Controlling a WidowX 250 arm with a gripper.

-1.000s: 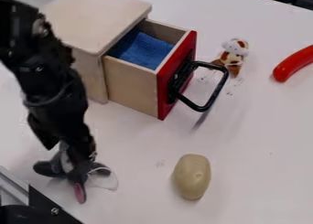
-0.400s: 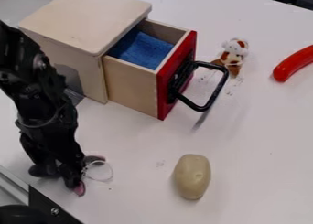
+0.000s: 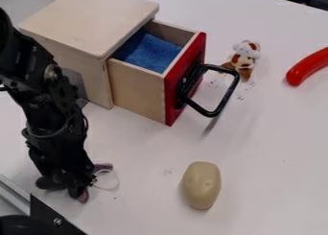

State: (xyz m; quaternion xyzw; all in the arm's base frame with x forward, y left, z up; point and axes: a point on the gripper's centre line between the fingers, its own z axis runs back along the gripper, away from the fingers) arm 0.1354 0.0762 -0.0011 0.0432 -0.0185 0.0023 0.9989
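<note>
Gripper (image 3: 72, 177) is down at lower left, over the dark plush toy (image 3: 50, 182); clenched or released, I can't tell. That toy's turned slightly since a second ago. The potato-like thing (image 3: 200, 185) lies lower centre-right, the open drawer (image 3: 137, 90) beyond, upper centre.

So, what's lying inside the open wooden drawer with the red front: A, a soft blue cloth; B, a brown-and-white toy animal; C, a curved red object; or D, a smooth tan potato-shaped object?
A, since the blue cloth shows between the wooden walls of the drawer.
</note>
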